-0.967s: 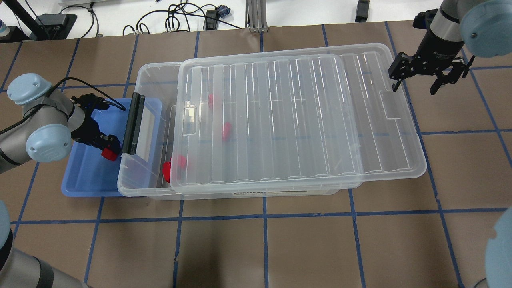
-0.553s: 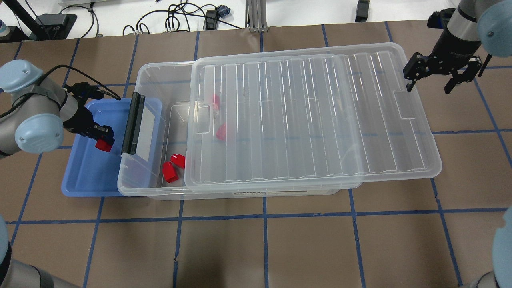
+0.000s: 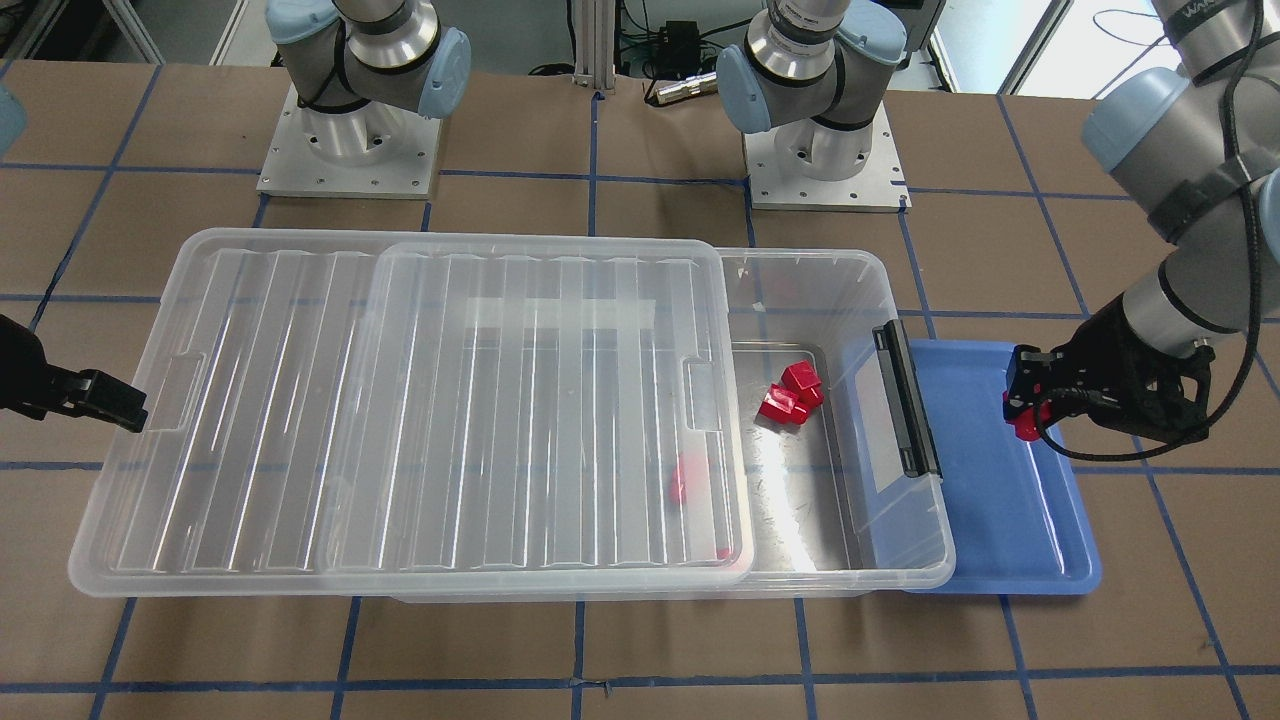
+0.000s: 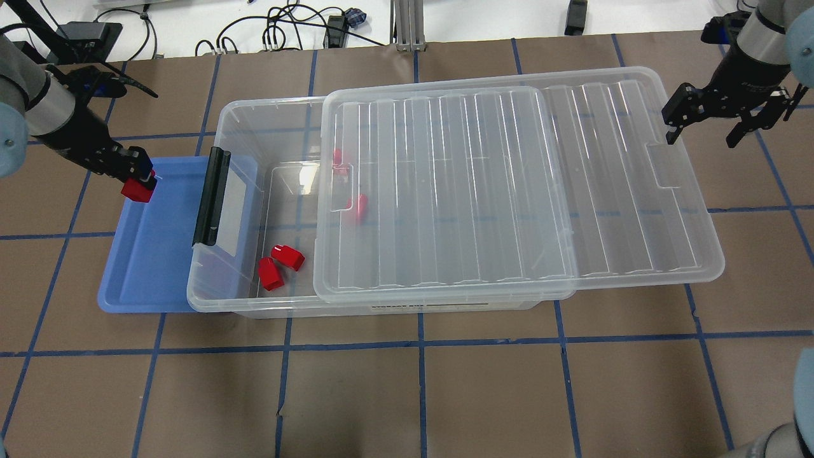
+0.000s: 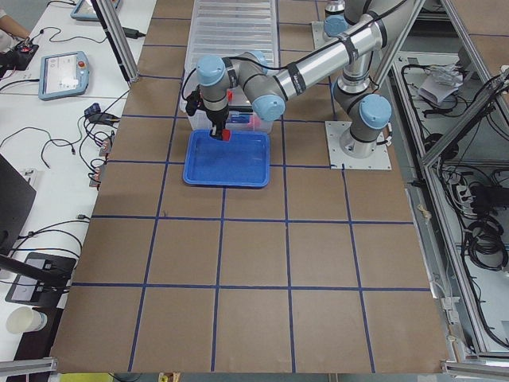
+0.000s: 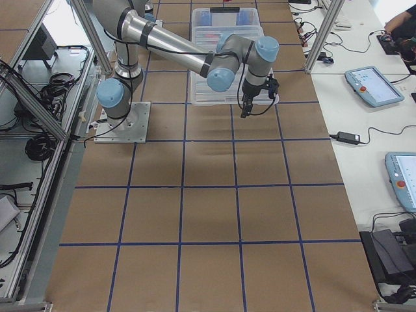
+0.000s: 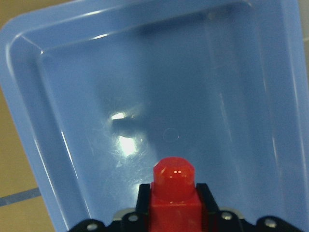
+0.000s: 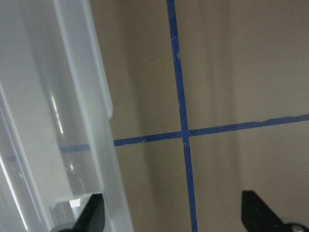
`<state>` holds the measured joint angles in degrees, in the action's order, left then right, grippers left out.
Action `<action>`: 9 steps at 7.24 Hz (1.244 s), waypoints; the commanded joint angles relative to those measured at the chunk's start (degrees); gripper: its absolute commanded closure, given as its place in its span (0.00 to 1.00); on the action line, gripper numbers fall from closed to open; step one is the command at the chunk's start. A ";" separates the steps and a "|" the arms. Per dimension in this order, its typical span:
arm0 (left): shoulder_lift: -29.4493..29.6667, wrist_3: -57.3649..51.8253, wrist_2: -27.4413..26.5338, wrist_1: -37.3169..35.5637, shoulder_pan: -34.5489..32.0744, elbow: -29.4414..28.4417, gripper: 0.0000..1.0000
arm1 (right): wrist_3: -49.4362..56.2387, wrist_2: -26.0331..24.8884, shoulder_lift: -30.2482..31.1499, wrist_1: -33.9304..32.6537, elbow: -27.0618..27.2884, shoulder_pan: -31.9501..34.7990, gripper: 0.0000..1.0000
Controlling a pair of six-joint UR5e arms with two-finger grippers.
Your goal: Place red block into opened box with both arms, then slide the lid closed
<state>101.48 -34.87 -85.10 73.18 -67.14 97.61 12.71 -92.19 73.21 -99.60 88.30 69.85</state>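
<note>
The left gripper (image 4: pixel 136 180) is clenched on the red block (image 4: pixel 137 190), which now hangs over the far corner of the blue tray (image 4: pixel 146 273). 1 second ago it was low in the tray, close to the black handle (image 4: pixel 210 197) of the box (image 4: pixel 224 296); since then it has drawn back from the box. The right gripper (image 4: pixel 700 138) is spread wide and grasps nothing. It has moved outward, and the lid (image 4: pixel 509 191) has slid the same way, so it overhangs the box's end on that side further than before. The gap at the handle end is wider, and 2 loose blocks (image 4: pixel 280 265) on the box floor, earlier half under the lid's edge, now lie uncovered. 2 more show red through the lid.

The left wrist view alone shows the red block (image 7: pixel 174 191) squeezed between both fingers, with the tray's floor (image 7: pixel 164 96) below it. The front view shows the block (image 3: pixel 1022 428) hanging under the left gripper (image 3: pixel 1030 408) above the tray's rim (image 3: pixel 1085 575). The right wrist view shows both spread fingertips (image 8: pixel 91 215) over the table's (image 8: pixel 241 72) blue tape cross, 1 just beside the lid's rim (image 8: pixel 104 145); whether it touches, I cannot tell. In the front view, only 1 finger of the right gripper shows at the edge.
</note>
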 commanded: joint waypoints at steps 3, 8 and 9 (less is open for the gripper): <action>-4.44 18.45 -2.17 2.76 -10.43 -0.49 0.95 | 2.57 -2.28 -0.61 -2.27 0.12 -0.59 0.00; -2.52 31.18 -1.82 1.89 -19.52 0.04 1.00 | 2.32 -2.56 -0.18 -1.92 -0.15 -0.95 0.00; -1.90 32.49 -1.30 1.79 -19.60 0.04 1.00 | 1.97 -2.55 0.26 -1.66 -0.32 -0.86 0.00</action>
<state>98.86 -3.63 -86.86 75.23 -86.50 97.59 15.04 -94.76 72.96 -101.53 88.18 68.92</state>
